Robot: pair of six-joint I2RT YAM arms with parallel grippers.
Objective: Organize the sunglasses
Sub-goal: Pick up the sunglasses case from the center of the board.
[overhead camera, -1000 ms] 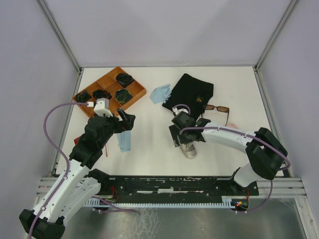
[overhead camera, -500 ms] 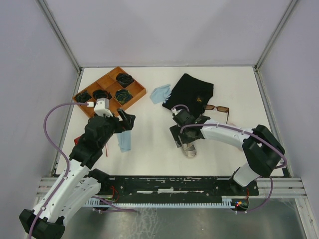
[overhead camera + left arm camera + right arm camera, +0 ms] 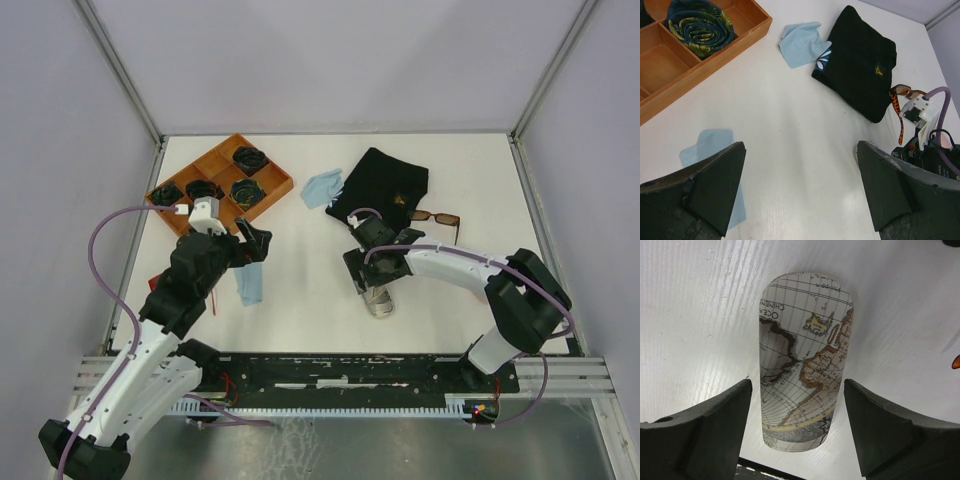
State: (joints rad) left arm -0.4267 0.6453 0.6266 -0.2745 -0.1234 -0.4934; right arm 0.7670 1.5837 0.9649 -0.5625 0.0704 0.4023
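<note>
The brown-tinted sunglasses (image 3: 435, 217) lie on the table at the right, beside a black pouch (image 3: 385, 185), and show in the left wrist view as a tortoise frame (image 3: 900, 106). My right gripper (image 3: 373, 272) hangs open over the grey map-patterned glasses case (image 3: 802, 360). Its fingers straddle the case's near end with a gap on each side (image 3: 799, 427). My left gripper (image 3: 800, 192) is open over bare table, with nothing between its fingers; in the top view it sits left of centre (image 3: 256, 243). Something red is partly in view beside the left arm.
A wooden tray (image 3: 268, 196) with rolled dark items stands at the back left. One blue cloth (image 3: 322, 187) lies by the pouch, another (image 3: 250, 283) below my left gripper. A sliver of red (image 3: 158, 284) shows beside the left arm; I cannot tell what it is.
My right gripper has shifted slightly to the right over the patterned case. The left arm has not moved.
</note>
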